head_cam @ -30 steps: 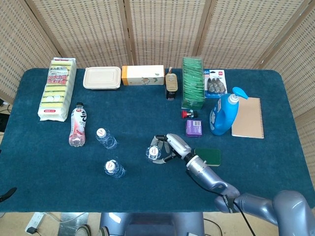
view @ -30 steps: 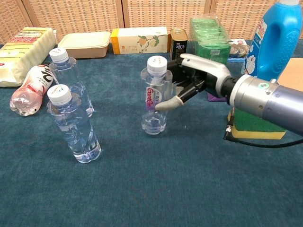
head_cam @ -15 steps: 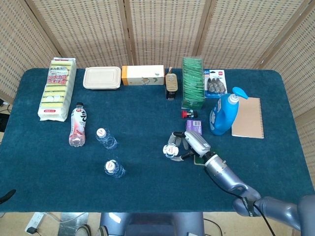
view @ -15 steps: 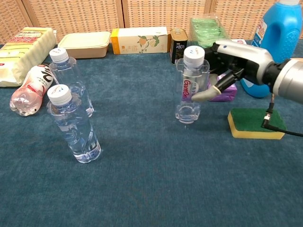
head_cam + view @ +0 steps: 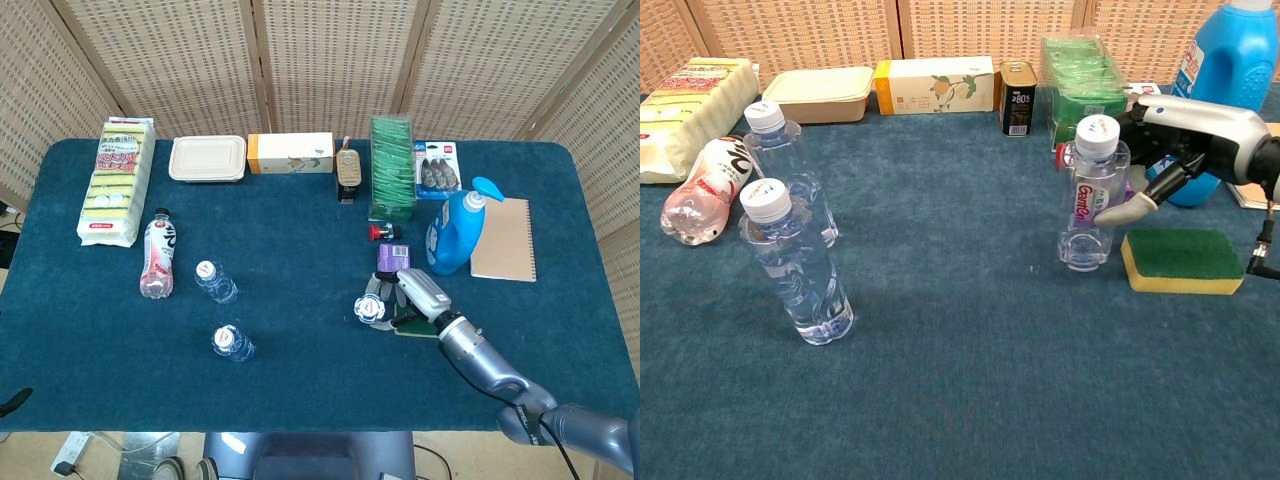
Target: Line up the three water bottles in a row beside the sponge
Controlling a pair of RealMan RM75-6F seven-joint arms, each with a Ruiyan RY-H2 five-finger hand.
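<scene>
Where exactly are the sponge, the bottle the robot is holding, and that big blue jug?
sponge [image 5: 1183, 252], chest view, on its green top.
held bottle [image 5: 1092, 205], chest view, on its label.
blue jug [image 5: 450, 236], head view, on its body.

A table [image 5: 90, 400] covered in deep blue, carpet-like cloth fills the scene under even, soft light. Behind its far edge stands a folding screen [image 5: 330, 60] of pale woven cane panels set in light wooden frames, closing off the room beyond. At the lower left, past the table's near edge, a white power strip [image 5: 68, 452] lies on a pale floor.
</scene>
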